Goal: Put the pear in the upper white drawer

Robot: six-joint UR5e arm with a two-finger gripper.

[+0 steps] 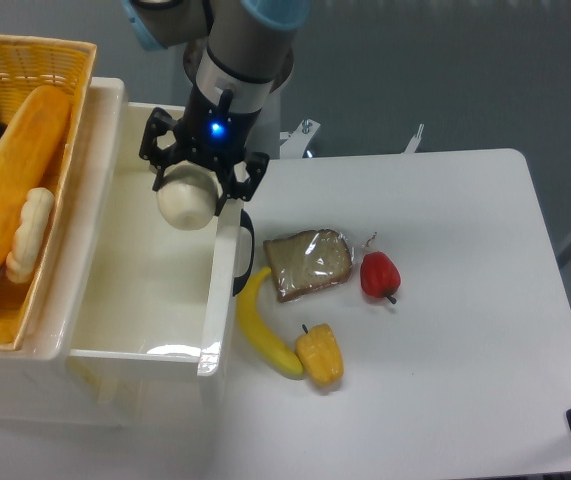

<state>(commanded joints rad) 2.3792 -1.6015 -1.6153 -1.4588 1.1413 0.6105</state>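
The white table [465, 300] is seen beside the upper white drawer [155, 290], whose interior lies open to the camera, a wicker basket [35, 60] of bread resting over its left edge. Above the drawer's right wall, the gripper [197, 185] is shown with its jaws pinching the pear [187, 202]. A bread slice [310, 262], banana [263, 328], yellow pepper [321, 357] and red pepper [379, 275] are laid on the table.

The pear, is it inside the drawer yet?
Not yet. The gripper holds the pear above the open white drawer.
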